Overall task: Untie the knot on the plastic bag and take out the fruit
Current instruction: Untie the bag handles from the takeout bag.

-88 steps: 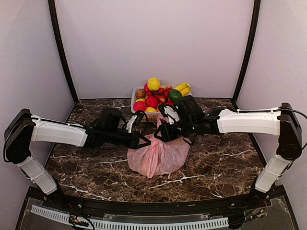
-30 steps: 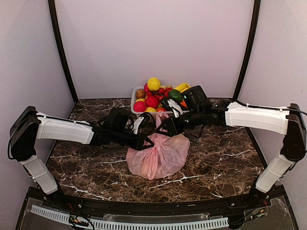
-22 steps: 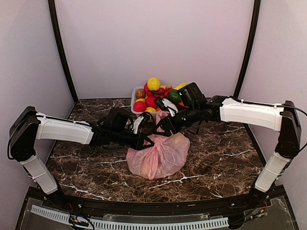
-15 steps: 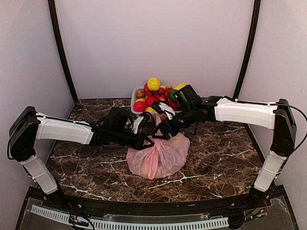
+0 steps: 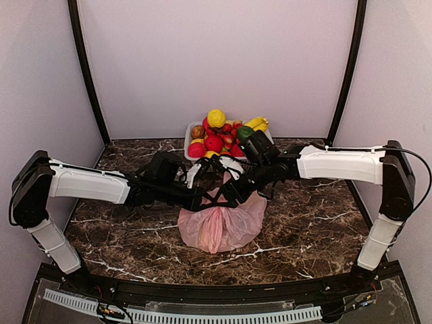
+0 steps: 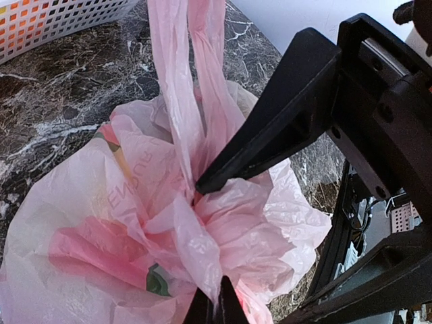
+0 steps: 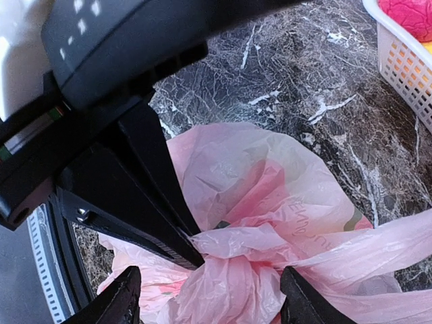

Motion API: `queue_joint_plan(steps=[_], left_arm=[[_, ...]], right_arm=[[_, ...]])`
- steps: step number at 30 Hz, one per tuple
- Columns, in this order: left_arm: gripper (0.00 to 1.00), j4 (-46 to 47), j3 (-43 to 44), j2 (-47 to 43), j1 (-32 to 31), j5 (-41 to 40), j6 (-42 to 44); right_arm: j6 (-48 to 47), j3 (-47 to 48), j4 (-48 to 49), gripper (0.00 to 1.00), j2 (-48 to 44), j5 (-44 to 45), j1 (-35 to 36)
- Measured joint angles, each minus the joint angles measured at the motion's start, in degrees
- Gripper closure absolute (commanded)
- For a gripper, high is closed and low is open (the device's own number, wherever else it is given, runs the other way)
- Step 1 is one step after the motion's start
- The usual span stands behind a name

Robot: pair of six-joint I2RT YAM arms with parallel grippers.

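Plastic bag [image 5: 223, 228], pink and crinkled: sat about the middle of the dark marble worktop [image 5: 121, 233], well apart from the left and right edges and just to the near side of the white basket [image 5: 188, 135] at the far edge. Was gathered at the top into the knot [image 6: 202, 202], a tight twisted bunch of film, with two handle loops [image 6: 189, 67] stretched up and away from it toward the basket. Was pinched by the left gripper [image 6: 214, 300], reaching in from the left edge's side with fingers pressed flat together on a fold of film just beside the knot. Was straddled from the right by the right gripper [image 7: 210, 273], fingers spread wide to either side of the bunched film, one black fingertip touching the knot's side in the left wrist view; contact by the other fingertip impossible to tell. Showed nothing clear of its contents through the film. Behind, in the basket: piled fruit [image 5: 216, 119], yellow, red and green, heaped above the rim.
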Motion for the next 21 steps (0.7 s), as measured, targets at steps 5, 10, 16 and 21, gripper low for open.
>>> queue_joint_plan(steps=[5,10,16,21], left_arm=[[0.99,0.0,-0.3,0.0,0.0,0.0,-0.1],[0.99,0.0,-0.3,-0.1,-0.3,0.0,-0.4],[0.99,0.0,-0.4,-0.2,-0.3,-0.2,-0.5],[0.99,0.0,-0.6,-0.3,-0.3,-0.3,-0.7]], right_arm=[[1.4,-2.3,2.1,0.44,-0.3,2.4,1.1],[2.6,-3.8,3.8,0.63,-1.4,4.9,1.4],[3.0,-4.0,4.5,0.81,-1.6,6.2,1.4],[3.3,-4.5,5.1,0.96,-1.6,6.1,1.4]])
